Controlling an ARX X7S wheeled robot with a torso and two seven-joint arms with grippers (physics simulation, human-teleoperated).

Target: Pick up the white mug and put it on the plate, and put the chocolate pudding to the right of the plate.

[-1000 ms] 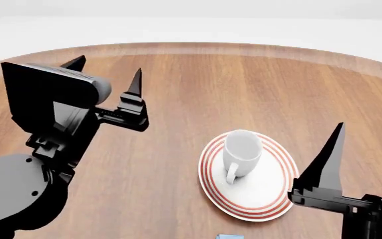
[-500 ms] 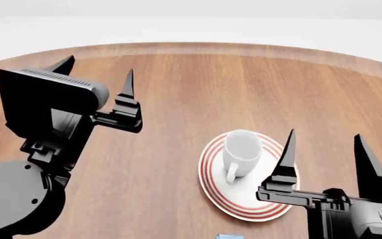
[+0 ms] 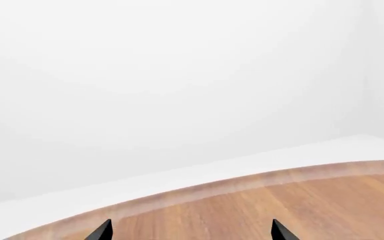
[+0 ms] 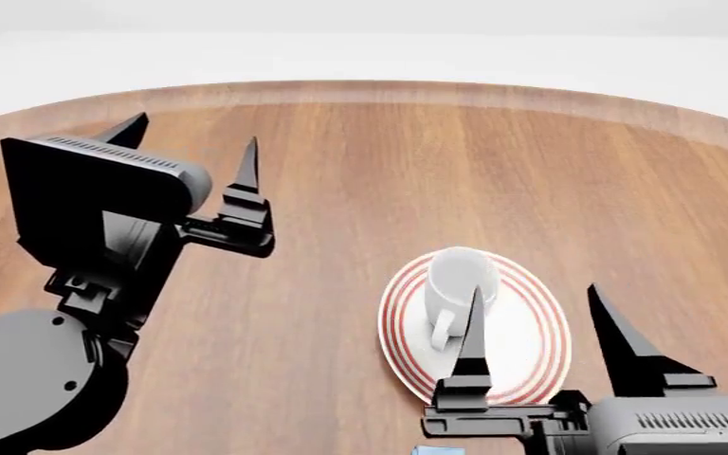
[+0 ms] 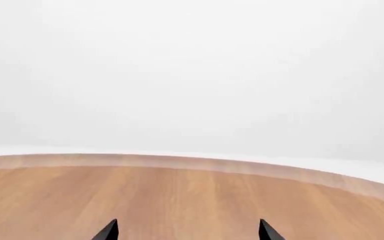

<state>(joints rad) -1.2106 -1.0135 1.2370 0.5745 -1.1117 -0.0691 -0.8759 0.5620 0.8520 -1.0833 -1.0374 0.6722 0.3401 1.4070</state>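
In the head view the white mug [image 4: 459,282] stands upright on the plate [image 4: 531,334], its handle toward me. My right gripper [image 4: 541,327] is open, held low over the near part of the plate. Its left finger is just right of the mug's handle and touches nothing. My left gripper [image 4: 190,147] is open and empty, raised over the table's left side, far from the plate. A light blue sliver at the bottom edge is probably the chocolate pudding [image 4: 425,451], mostly out of view. Both wrist views show only open fingertips, left gripper [image 3: 192,233] and right gripper [image 5: 187,233], over bare wood.
The round wooden table [image 4: 377,171] spreads across the head view, its far curved edge [image 4: 377,90] against a white floor. The same edge shows in the left wrist view as table edge [image 3: 199,187] and in the right wrist view as table edge [image 5: 178,161].
My right gripper has swung left and nearer to me, from the plate's right side to over its near part. The left gripper has barely shifted. The mug stays on the plate.
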